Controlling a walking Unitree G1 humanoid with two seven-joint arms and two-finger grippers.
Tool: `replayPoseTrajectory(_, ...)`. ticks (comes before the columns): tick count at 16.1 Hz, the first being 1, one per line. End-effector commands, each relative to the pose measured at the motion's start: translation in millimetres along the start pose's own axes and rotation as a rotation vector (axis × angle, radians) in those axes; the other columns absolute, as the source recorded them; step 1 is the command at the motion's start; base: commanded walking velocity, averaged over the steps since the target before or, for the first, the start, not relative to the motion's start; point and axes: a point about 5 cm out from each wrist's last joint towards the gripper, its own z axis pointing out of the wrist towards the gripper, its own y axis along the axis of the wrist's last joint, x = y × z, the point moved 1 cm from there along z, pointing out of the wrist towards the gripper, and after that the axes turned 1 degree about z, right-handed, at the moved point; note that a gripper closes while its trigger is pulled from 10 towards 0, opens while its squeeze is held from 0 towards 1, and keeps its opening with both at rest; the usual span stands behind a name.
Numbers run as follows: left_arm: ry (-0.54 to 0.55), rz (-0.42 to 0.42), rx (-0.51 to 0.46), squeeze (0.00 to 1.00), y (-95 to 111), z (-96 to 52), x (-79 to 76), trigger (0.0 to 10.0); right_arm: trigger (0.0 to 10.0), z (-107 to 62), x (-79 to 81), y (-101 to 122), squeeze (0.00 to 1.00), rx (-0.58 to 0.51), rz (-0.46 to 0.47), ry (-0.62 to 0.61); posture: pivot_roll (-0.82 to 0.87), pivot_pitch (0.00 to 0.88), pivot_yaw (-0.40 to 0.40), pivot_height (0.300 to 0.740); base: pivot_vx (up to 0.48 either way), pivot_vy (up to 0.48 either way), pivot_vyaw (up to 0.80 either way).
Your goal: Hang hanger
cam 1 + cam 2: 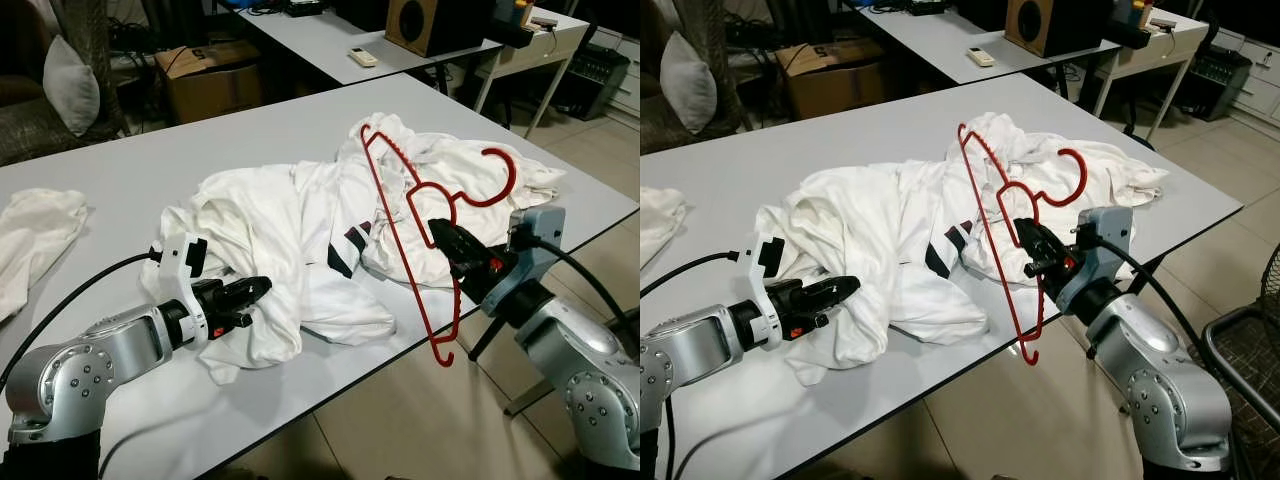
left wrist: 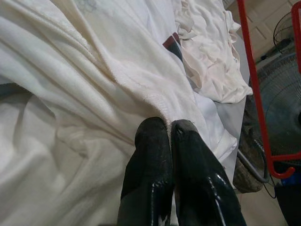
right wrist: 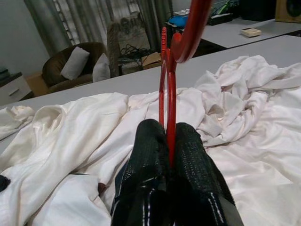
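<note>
White tabletop carried a heap of white clothes near its front edge. At 8 o'clock the left gripper pinched a cloth fold, fingers closed. At 4 o'clock the right gripper clamped the red hanger, raised above the heap and overhanging the edge.

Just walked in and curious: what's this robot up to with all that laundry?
The right gripper is shut on a red hanger, holding it up over the table edge. The left gripper pinches a white shirt in the heap. The hanger is not yet in the shirt.
</note>
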Motion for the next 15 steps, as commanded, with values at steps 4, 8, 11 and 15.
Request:
replayPoseTrajectory(4,0.013,0.011,-0.013,0.0,6,-2.6,4.3,0.0,10.0,-0.7,5.1,5,0.0,-0.022,-0.02,0.004,-0.11,0.0,0.049,0.74,0.0,0.0,0.0)
replayPoseTrajectory(8,0.058,0.089,0.015,0.0,13,-6.3,12.9,0.0,10.0,-1.0,5.6,3,0.0,-0.035,-0.01,-0.012,-0.1,0.0,0.07,0.74,0.0,0.0,0.0)
replayPoseTrajectory(11,0.281,0.373,0.009,0.0,67,-19.2,54.4,0.0,10.0,4.7,1.3,4,0.0,-0.071,0.003,-0.067,-0.09,0.0,0.08,0.74,0.0,0.0,0.0)
replayPoseTrajectory(15,0.664,1.081,-0.185,0.0,207,-54.9,60.9,0.0,10.0,12.4,-1.9,9,0.0,-0.11,0.012,-0.102,-0.07,0.0,0.08,0.74,0.0,0.0,0.0)
